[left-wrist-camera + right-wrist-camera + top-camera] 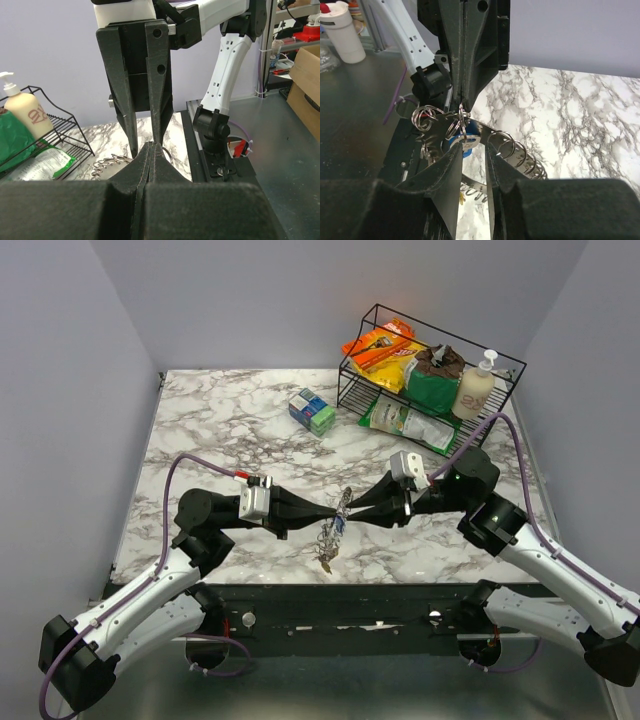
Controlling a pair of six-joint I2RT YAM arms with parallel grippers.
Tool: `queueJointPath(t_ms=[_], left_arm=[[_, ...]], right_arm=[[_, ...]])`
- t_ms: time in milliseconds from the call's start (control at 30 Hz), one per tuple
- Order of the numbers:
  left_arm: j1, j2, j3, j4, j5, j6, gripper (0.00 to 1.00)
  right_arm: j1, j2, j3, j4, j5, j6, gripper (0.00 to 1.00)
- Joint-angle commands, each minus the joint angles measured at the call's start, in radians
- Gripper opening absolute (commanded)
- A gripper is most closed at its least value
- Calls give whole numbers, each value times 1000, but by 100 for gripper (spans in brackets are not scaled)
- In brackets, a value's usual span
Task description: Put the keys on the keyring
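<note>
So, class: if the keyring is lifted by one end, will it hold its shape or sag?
The keyring is a stiff metal hoop with small wire rings along it, so it would likely hold its shape rather than sag. Thin metal suggests it is light for its size. The blue key dangling by it would probably swing and shift the load.

Top looks down; wrist cams face each other (keyring [520, 152] shared).

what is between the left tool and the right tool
The keyring and a blue key sit in the narrow gap between the left tool and the right tool. This shows in the top view, and closer in the right wrist view.
</note>
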Motion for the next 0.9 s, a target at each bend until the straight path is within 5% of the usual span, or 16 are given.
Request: queueJointPath(t_ms=[0, 867], left_arm=[[-2, -10, 33, 41, 7, -3, 0], [-3, -10, 30, 44, 4, -9, 0]], right_arm=[[0, 0, 19, 24, -57, 21, 33], [0, 28, 9, 85, -86, 65, 30]])
